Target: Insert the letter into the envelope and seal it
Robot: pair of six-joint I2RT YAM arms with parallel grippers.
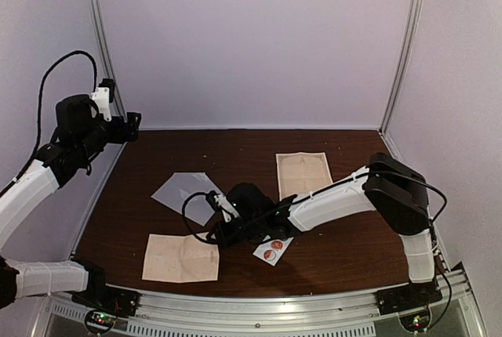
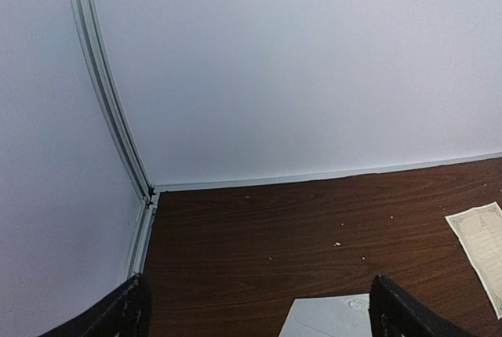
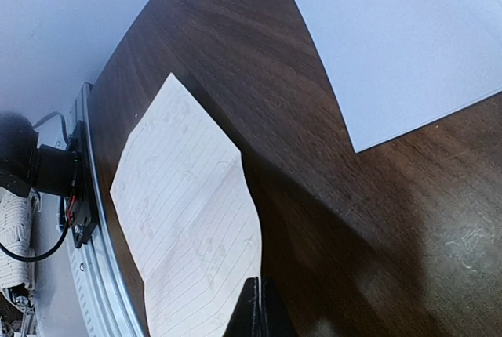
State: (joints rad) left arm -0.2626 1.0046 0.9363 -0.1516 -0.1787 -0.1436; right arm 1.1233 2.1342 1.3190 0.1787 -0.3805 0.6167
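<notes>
the right gripper has its black fingers pressed together on the right-hand edge of the cream lined paper letter. that edge curls a little off the dark brown wooden table, which i take for a pinch meant to lift the sheet. the flat pale grey paper envelope lies just beyond, on the far side of the letter and apart from it, so the carry looks short. a small white strip of red round stickers sits right under the arm and could get brushed. a second cream paper sheet rests farther right. the letter's near edge runs close to the aluminium rail, while the far half of the table gives room. the left gripper hangs high at far left, fingers wide and holding nothing, well clear.
</notes>
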